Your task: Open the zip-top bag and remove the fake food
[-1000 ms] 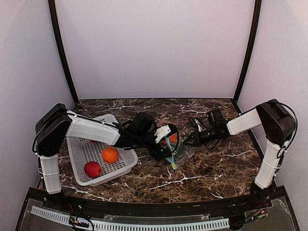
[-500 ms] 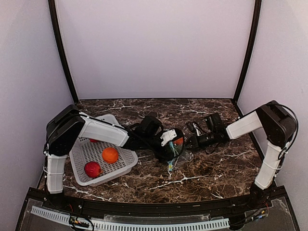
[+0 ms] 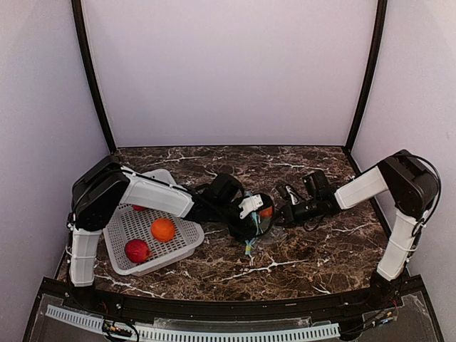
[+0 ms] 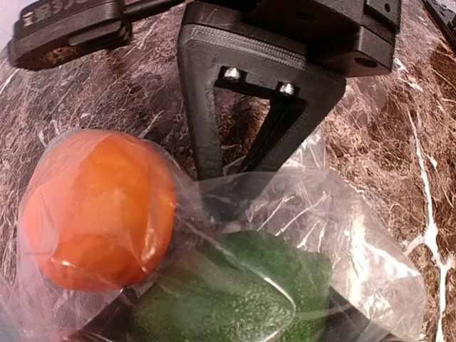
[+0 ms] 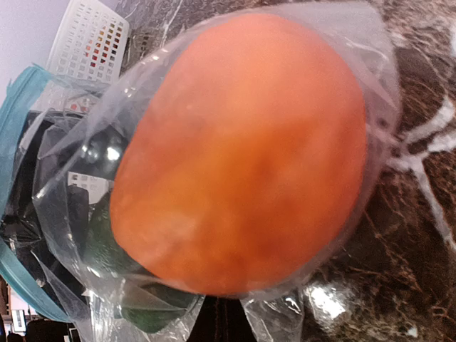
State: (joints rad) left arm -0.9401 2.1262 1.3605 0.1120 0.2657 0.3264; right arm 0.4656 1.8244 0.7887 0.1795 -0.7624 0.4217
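Dark marble table (image 3: 320, 249) veined in white, enclosed by pale lilac walls (image 3: 228, 71); both arms reach inward and meet near its centre.

The zip-top bag (image 3: 271, 231) lies on the table between the two grippers, to the right of the white perforated basket (image 3: 182, 239). From above, most of the bag is covered by the left gripper (image 3: 253, 214), leaving only a patch of clear film, the teal zip strip (image 3: 249, 246) trailing toward the near edge, and a spot of the bagged orange (image 3: 266, 211).

The left wrist view shows the bag (image 4: 356, 235) at close range. It holds the bagged orange (image 4: 96, 210) with the dark green piece (image 4: 235, 292) touching it below; the green piece is cut off by the lower edge. Beyond them, the right gripper (image 4: 228, 174) has its fingers pressed together on the bag's crinkled far edge. The left gripper's own fingers cannot be made out with any certainty, so their spread cannot be told.

In the right wrist view, the bagged orange (image 5: 242, 149) fills the picture behind film (image 5: 370, 43), the dark green piece (image 5: 107, 249) is half hidden below it, and the zip strip (image 5: 21, 100) runs off the left edge. The right gripper's closed fingertips appear at the lower edge.

The basket holds the basket orange (image 3: 163, 229) and the round red piece (image 3: 137, 250). A red piece (image 3: 137, 208) at its far side is largely hidden by the left arm, and its shape cannot be judged.
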